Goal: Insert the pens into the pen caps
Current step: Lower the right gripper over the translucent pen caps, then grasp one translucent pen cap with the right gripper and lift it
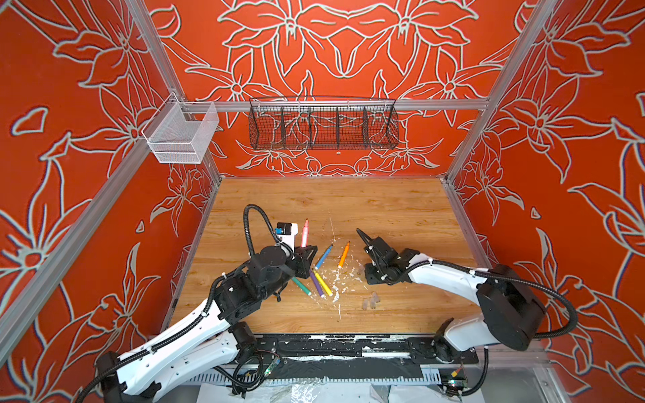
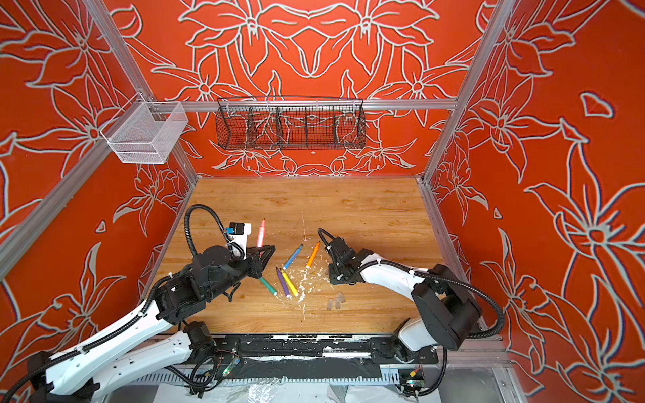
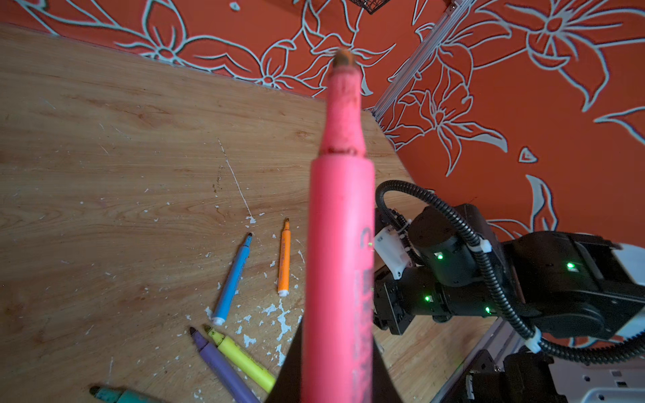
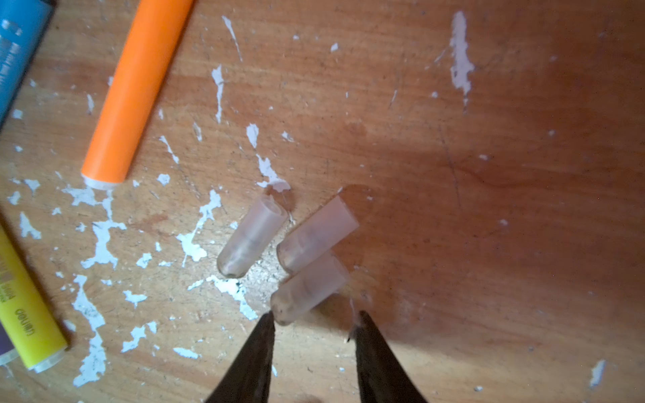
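Left gripper pinches pink pen, tip toward 12 o'clock; right gripper, jaws spread, tilts down beside pen caps.

A: Left side first?
B: The left arm reaches forward from the near left corner, elbow bent; its wrist turns the left tool inward; the jaws are clamped on the pink pen, which stands nearly upright.
A: And the right?
B: The right arm folds in from the near right, forearm running toward the middle; the right tool points down, close over the worktop; its jaws stand apart, nothing between them.
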Robot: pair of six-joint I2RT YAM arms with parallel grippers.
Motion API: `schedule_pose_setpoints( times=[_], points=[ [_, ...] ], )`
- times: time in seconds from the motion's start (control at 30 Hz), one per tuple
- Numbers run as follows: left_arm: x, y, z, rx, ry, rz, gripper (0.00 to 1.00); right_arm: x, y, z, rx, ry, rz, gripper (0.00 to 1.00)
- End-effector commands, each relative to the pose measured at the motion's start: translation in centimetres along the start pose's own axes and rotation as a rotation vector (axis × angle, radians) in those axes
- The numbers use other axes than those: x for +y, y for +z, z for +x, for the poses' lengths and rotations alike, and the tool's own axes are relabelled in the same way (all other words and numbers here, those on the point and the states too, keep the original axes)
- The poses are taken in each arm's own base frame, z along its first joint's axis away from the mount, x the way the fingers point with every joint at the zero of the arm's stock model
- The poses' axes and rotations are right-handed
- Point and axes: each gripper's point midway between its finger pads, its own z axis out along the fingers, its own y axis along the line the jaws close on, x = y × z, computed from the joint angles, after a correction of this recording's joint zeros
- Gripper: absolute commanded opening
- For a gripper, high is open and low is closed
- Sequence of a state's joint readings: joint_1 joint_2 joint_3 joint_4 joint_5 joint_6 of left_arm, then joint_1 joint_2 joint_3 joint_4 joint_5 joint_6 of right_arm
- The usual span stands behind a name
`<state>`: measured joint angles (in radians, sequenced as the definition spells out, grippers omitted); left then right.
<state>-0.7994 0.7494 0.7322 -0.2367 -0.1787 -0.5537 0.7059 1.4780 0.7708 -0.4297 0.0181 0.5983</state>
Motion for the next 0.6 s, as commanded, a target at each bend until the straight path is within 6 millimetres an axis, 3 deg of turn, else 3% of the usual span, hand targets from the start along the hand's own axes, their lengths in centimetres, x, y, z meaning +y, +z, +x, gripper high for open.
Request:
schedule_pose_setpoints(
  times=[0.0,0.17,0.57],
  points=[
    [-0.6,-0.6,-1.3,-0.047,0.011,0.026,0.0,-0.2,0.4,-0.1,0.027,-0.015,0.026,0.4],
    [-0.6,-0.6,-1.3,-0.047,0.016,0.028,0.0,-0.3,1.0,0.2,0.052,-0.015,0.047,0.36],
    [-0.6,-0.1,-0.9,-0.03,0.033,0.027,0.0,-2.9,1.3,0.6,0.065,-0.021,0.189,0.25]
  ],
)
